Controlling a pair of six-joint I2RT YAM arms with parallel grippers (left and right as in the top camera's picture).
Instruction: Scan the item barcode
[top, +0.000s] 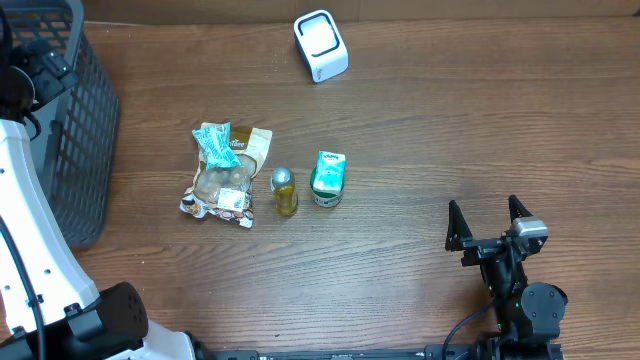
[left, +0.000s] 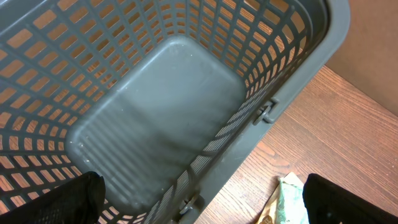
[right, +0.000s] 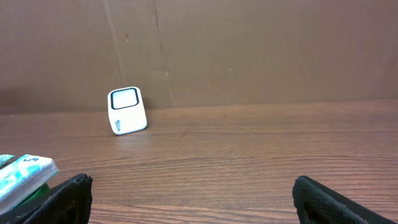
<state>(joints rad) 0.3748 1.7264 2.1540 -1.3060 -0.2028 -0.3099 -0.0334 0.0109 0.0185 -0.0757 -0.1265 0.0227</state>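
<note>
Bright even light, soft shadows, sharp focus throughout

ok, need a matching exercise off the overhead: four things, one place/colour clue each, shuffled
Things:
1. scanner
2. basket
3. bottle
4. carton

Clues:
A. dark grey mesh, at the left edge of the overhead view
B. stands between the snack bag and the carton
C. white, on its own at the top of the overhead view
D. green and white, rightmost of the three grouped items

Pairs: 1-C, 2-A, 3-B, 4-D
</note>
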